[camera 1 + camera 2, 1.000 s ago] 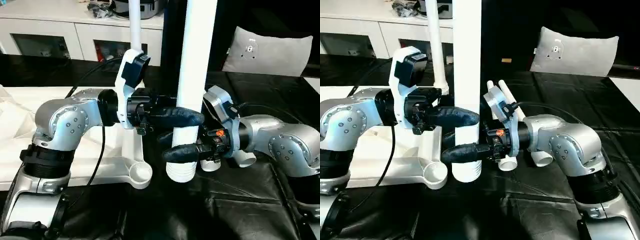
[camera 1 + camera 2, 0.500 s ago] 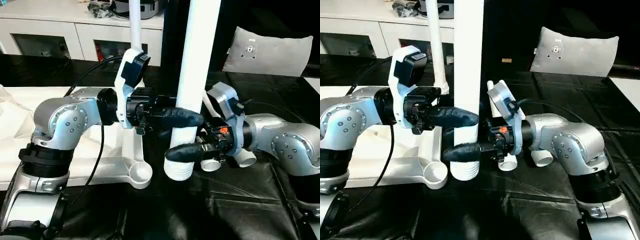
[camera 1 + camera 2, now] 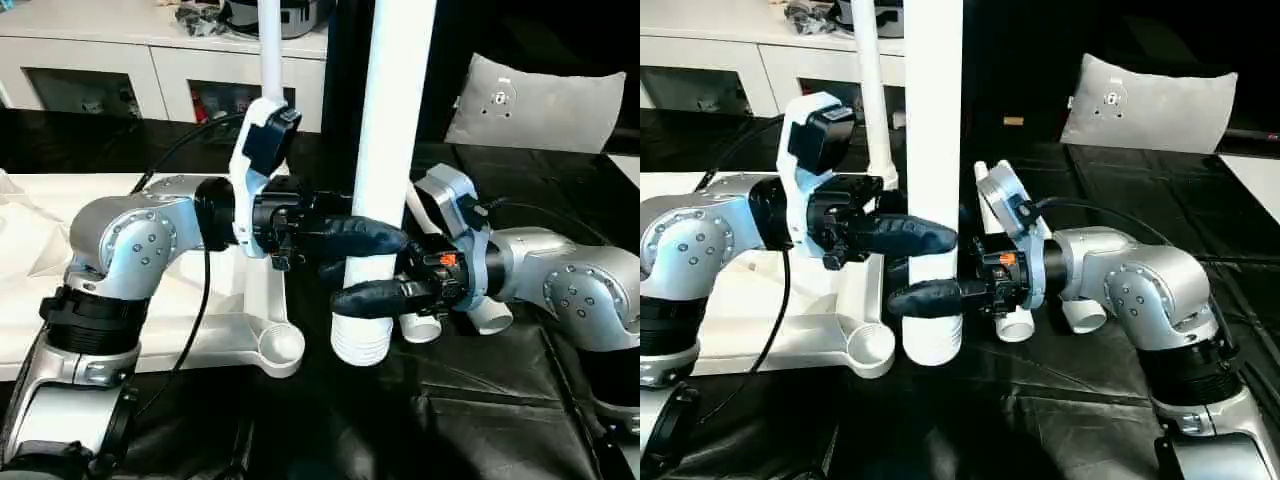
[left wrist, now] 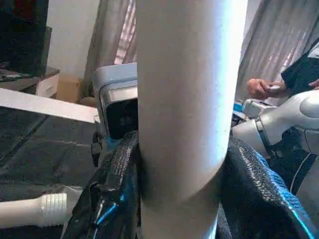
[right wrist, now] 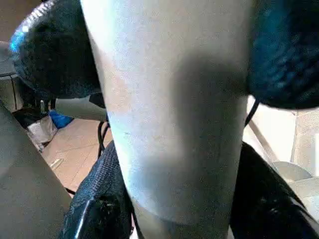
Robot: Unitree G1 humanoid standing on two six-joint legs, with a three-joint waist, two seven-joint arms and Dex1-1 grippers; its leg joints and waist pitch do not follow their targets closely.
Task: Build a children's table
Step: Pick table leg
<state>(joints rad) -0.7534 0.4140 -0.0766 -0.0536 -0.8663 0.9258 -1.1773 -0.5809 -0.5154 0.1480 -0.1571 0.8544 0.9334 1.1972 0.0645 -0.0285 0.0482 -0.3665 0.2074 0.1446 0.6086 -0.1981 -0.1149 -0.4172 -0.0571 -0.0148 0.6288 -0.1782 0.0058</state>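
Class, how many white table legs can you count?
4 legs: one held upright by left gripper and right gripper, one standing in the tabletop, two lying behind them; none apparently hidden.

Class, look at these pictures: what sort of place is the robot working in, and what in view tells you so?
Probably an indoor lab or workshop room, not a factory. A long white cabinet with glass doors runs along the back wall, black padded sheeting covers the work surface, and a grey-white pillow-like bag leans behind it.

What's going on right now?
Both grippers, left and right, clamped on upright leg. Its ribbed end hangs beside the tabletop's corner socket. Nothing blocking.
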